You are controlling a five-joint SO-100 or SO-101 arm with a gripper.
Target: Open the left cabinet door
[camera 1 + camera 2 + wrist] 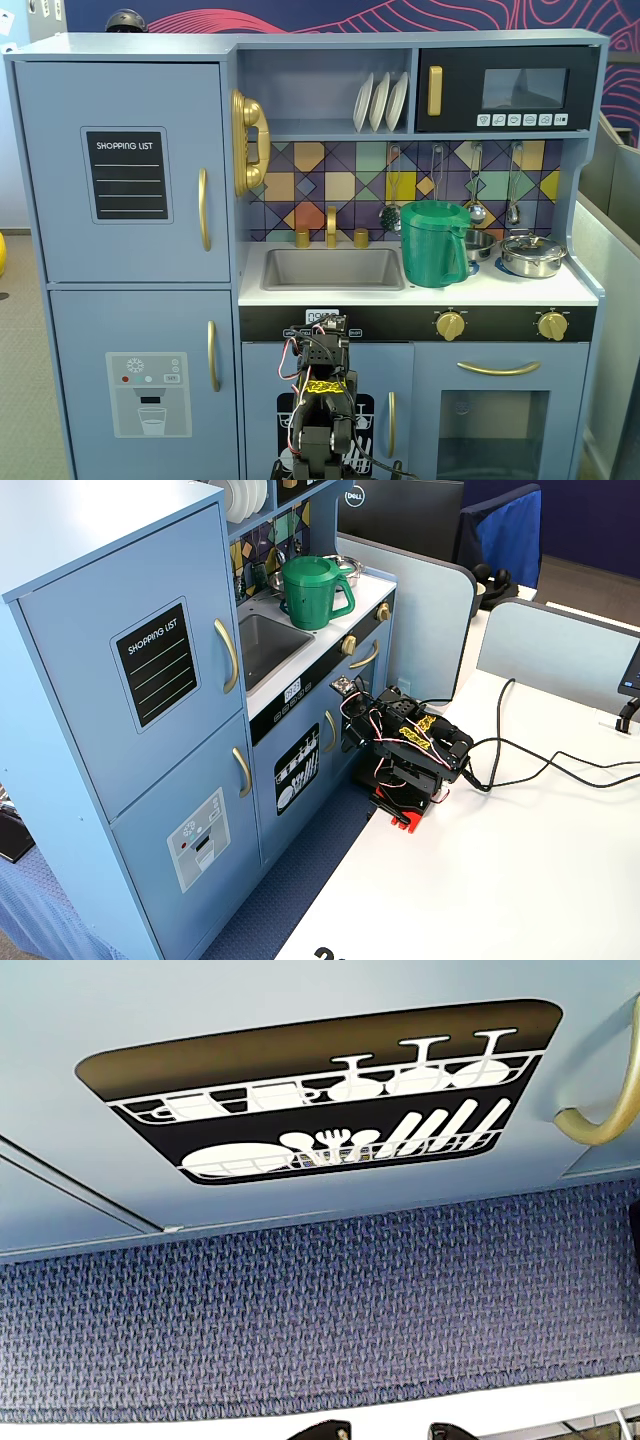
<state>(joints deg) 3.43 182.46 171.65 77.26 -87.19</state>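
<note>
The large light-blue left cabinet door, marked by a black "SHOPPING LIST" chalkboard panel and fitted with a curved vertical gold handle, is seen fully shut at the upper left of the toy kitchen in both fixed views. Below it, a second blue door with a water-dispenser picture is also shut.

The black robot arm is folded low at the edge of the white counter, well apart from the handle and far beneath it. In the wrist view, only two dark fingertips are glimpsed at the bottom edge, facing a small blue door printed with a dish-rack picture and the blue carpet; whether the pincer is open or closed cannot be told from these pictures.

The task is judged to be at its very start, with the approach not yet made. For the next move, the arm would need to be raised and swung toward the left in a fixed view, and the pincer set around the gold handle before any pull is applied.
</note>
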